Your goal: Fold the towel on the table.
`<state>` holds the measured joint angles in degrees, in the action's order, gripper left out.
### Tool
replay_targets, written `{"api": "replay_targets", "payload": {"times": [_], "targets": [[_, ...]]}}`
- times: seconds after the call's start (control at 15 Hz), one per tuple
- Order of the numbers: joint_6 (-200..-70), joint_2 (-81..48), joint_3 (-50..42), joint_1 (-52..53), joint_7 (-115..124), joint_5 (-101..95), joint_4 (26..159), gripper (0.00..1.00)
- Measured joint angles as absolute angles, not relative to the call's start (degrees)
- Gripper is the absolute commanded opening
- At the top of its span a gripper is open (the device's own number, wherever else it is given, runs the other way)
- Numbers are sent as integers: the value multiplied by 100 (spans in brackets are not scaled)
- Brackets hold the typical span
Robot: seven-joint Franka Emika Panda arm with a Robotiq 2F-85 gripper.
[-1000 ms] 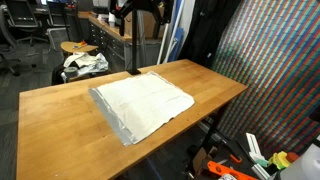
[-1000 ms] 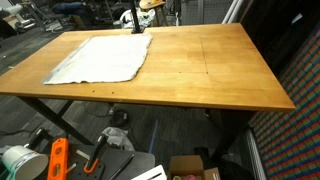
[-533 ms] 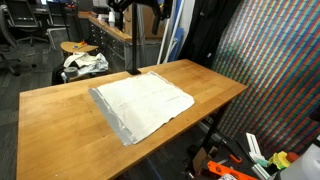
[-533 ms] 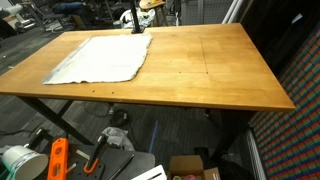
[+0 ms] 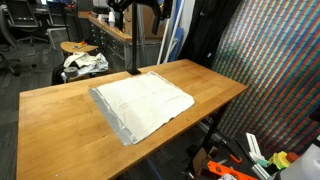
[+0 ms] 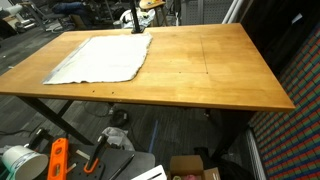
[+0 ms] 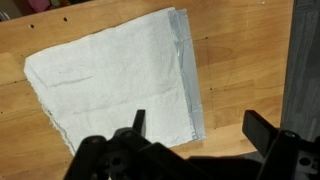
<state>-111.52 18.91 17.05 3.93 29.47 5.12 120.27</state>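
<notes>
One towel (image 5: pixel 143 102) flat on table (image 5: pixel 50 125)

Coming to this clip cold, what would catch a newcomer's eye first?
A pale towel lies spread flat on a wooden table. In the wrist view the open pincer hangs above the towel's grey edge, touching nothing. In an exterior view, a shimmering patterned panel stands beside the table.

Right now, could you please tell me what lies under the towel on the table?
The towel lies flat on the wooden table. A grey layer shows along its edge; whether that is the towel's own underside cannot be told. Anything beneath its middle is covered.
</notes>
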Motion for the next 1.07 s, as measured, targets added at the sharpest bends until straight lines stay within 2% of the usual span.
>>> {"api": "replay_targets", "payload": {"times": [0.47,0.8,1.07], "targets": [[-10812,1460,1612,404,2922,494,11935,100],[-10024,315,1168,366,2668,265,11380,100],[-10002,-429,646,258,2140,280,11055,100]]}}
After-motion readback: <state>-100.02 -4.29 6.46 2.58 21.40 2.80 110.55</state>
